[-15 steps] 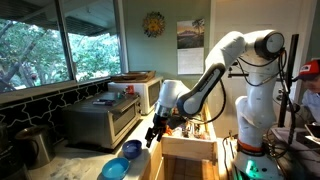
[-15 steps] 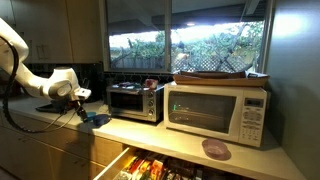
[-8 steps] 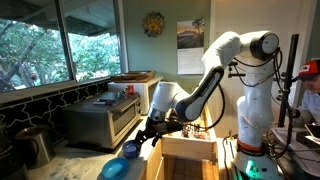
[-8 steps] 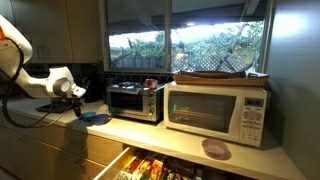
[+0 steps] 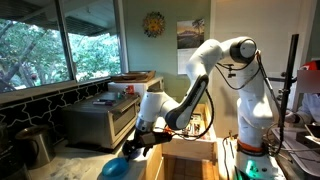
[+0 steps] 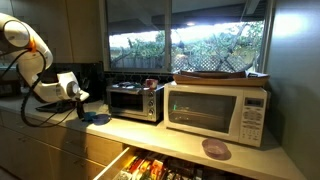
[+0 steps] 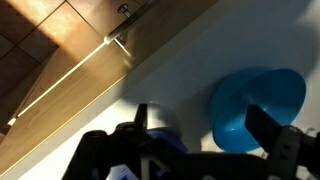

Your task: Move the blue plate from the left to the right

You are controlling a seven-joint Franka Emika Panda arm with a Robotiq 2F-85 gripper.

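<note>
Gripper is spread wide and holds nothing, hanging low over the counter.

Reading the wrist view from the left: wooden cabinet fronts, then the pale counter edge running on a diagonal. Next comes my left finger over bare counter. Close under my palm there is a darker blue patch. I take it for a bowl, but I cannot be sure. Furthest right is the blue plate, with my right finger crossing in front of its near rim.

So the plate lies off to my right-finger side, not between the jaws. That offset is what the coming move turns on. I judge I need to slide that way until one finger is inside the rim and one outside.

The plate is round, so it has no long axis to line up with, and any part of the rim will do. It looks deep and a light cyan-blue, smooth like plastic and mostly in shadow. A thin rim like that could slip out of a pinch.

In an exterior view the plate sits at the front of the counter, just beside and below my hand. The toaster oven stands behind it.
</note>
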